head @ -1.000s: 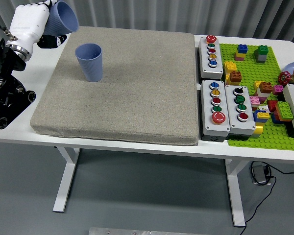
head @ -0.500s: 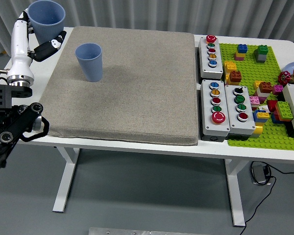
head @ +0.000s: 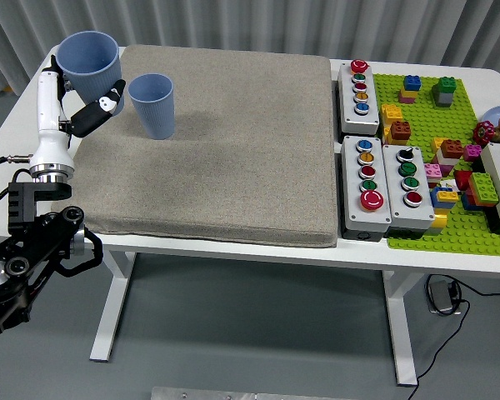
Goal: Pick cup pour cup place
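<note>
The left hand (head: 67,96) gripped a blue cup (head: 87,62) upright, mouth up, just left of the second blue cup (head: 152,105) standing on the grey mat (head: 217,158), turned back upright after being tipped.

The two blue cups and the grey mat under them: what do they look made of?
Held cup and standing cup: likely matte plastic, with faint vertical ribs and no shine. Mat: looks like woven fabric over a thick soft pad, with a speckled weave and rounded edges.
</note>
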You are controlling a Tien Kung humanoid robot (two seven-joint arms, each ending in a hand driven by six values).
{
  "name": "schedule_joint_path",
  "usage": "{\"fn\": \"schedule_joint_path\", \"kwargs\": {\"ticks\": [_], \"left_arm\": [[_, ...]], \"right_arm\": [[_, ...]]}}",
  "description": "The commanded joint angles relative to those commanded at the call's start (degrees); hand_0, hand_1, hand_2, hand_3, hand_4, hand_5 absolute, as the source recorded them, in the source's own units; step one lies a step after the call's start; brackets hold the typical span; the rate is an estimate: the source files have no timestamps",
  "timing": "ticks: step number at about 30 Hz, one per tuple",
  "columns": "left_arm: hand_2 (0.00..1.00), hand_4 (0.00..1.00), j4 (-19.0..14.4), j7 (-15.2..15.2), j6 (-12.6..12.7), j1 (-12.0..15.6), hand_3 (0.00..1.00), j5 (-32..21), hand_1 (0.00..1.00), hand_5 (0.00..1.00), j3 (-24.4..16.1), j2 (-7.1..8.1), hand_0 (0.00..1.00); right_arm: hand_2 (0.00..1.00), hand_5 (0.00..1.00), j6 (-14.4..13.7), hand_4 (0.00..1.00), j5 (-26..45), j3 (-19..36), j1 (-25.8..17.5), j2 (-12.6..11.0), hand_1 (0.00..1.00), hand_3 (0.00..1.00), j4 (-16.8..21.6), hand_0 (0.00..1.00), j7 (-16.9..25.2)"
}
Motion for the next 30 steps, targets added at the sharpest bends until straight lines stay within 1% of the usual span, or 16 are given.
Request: {"fn": "schedule_joint_path", "kwargs": {"ticks": [2, 9, 10, 17, 18, 24, 30], "left_arm": [[0.513, 0.712, 0.44, -1.11, 0.00, 0.53, 0.539, -0.78, 0.504, 0.153, 0.36, -0.59, 0.466], [0.513, 0.707, 1.75, -3.41, 0.00, 2.09, 0.539, -1.73, 0.501, 0.158, 1.24, -2.00, 0.469], [0.513, 0.707, 1.96, -4.10, 0.00, 2.55, 0.539, -2.09, 0.501, 0.158, 1.51, -2.39, 0.469], [0.516, 0.699, 2.84, -5.33, 0.00, 5.01, 0.537, -1.49, 0.504, 0.167, 2.41, -4.20, 0.475], [0.516, 0.699, 2.85, -5.35, 0.00, 5.08, 0.537, -1.42, 0.504, 0.167, 2.43, -4.25, 0.475], [0.528, 0.694, 1.97, -6.36, 0.00, 7.80, 0.543, -1.36, 0.511, 0.167, 4.19, -4.63, 0.481], [0.526, 0.693, 2.00, -7.15, 0.00, 9.06, 0.543, -1.08, 0.508, 0.167, 3.31, -5.11, 0.480]], "right_arm": [[0.552, 0.067, -0.03, 0.002, 0.19, -0.10, -0.14, 0.02, 0.593, 0.571, 0.00, 0.673, 0.06], [0.551, 0.067, 0.05, 0.002, -0.14, 0.13, -0.51, 0.15, 0.594, 0.572, 0.00, 0.673, 0.05], [0.551, 0.067, 0.06, 0.002, -0.21, 0.20, -0.58, 0.17, 0.594, 0.572, 0.00, 0.673, 0.05], [0.551, 0.069, 0.17, 0.002, -0.81, 0.40, -0.97, 0.28, 0.594, 0.572, 0.00, 0.673, 0.00], [0.551, 0.069, 0.18, 0.002, -0.84, 0.41, -0.98, 0.29, 0.594, 0.572, 0.00, 0.673, -0.01], [0.551, 0.070, 0.34, 0.002, -1.39, 0.75, -1.46, 0.36, 0.594, 0.571, 0.00, 0.673, -0.06], [0.552, 0.069, 0.36, 0.002, -1.57, 0.99, -1.57, 0.48, 0.594, 0.571, 0.00, 0.673, -0.07]]}}
